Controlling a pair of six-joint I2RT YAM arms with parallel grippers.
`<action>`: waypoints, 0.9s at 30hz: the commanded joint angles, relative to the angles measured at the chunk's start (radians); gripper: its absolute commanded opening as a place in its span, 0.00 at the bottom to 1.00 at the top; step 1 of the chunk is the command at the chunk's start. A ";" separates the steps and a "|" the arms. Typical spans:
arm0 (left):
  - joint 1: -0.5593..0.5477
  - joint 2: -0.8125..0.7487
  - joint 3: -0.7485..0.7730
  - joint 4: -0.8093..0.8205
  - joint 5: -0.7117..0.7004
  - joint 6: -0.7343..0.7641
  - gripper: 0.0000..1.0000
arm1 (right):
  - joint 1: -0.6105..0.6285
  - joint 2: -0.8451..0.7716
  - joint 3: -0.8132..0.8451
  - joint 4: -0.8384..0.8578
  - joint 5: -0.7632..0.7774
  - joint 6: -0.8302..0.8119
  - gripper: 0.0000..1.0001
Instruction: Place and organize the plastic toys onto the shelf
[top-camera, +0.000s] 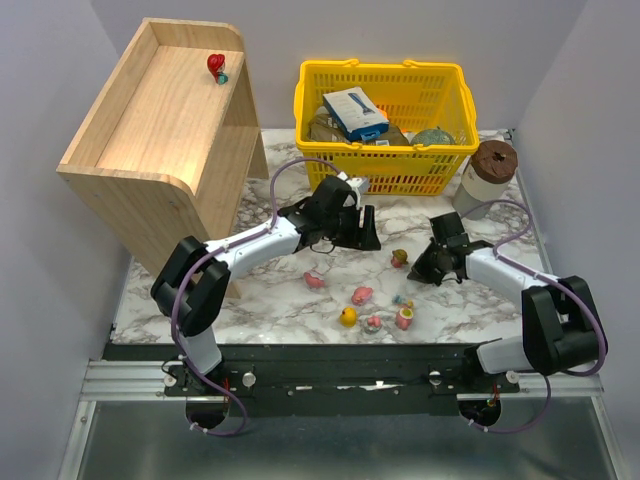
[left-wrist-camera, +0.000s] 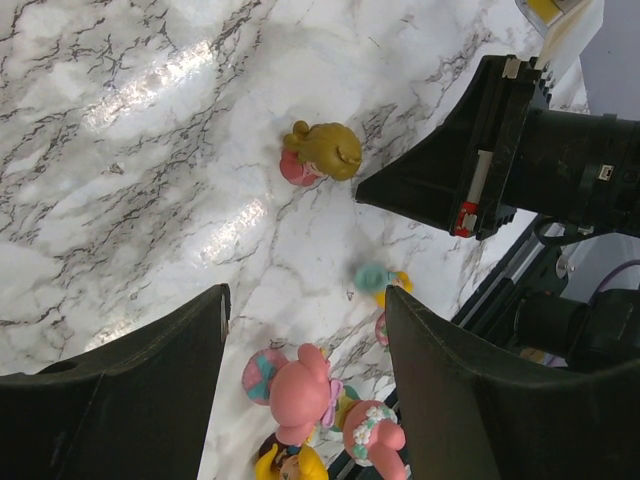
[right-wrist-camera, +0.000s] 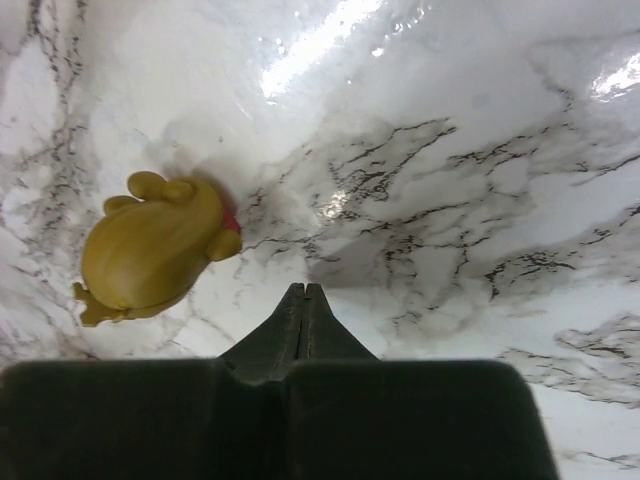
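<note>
Several tiny plastic toys lie on the marble table in front of the arms: an olive one (top-camera: 399, 258), two pink ones (top-camera: 315, 281) (top-camera: 362, 295), a yellow one (top-camera: 348, 317) and a pink one (top-camera: 404, 318). A red toy (top-camera: 217, 67) stands on the top tier of the light-wood shelf (top-camera: 170, 180). My left gripper (top-camera: 358, 232) is open and empty above the table; its wrist view (left-wrist-camera: 307, 300) shows a pink toy (left-wrist-camera: 300, 395) below the jaws and the olive toy (left-wrist-camera: 322, 152) farther off. My right gripper (top-camera: 418, 272) is shut and empty, its tip (right-wrist-camera: 303, 290) just right of the olive toy (right-wrist-camera: 150, 250).
A yellow shopping basket (top-camera: 385, 180) with boxes and packets stands at the back centre. A brown-lidded cup (top-camera: 487, 175) stands to its right. The right arm's gripper (left-wrist-camera: 480, 160) shows in the left wrist view.
</note>
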 joint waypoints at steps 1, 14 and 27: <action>0.004 -0.041 -0.018 -0.005 0.042 -0.019 0.72 | -0.005 -0.009 -0.017 -0.007 0.024 -0.023 0.01; 0.004 -0.055 -0.042 0.011 0.062 -0.042 0.72 | -0.004 -0.135 -0.045 -0.065 -0.053 -0.124 0.27; 0.003 -0.073 -0.058 0.010 0.048 -0.056 0.72 | -0.004 -0.351 -0.181 -0.192 -0.260 0.112 0.78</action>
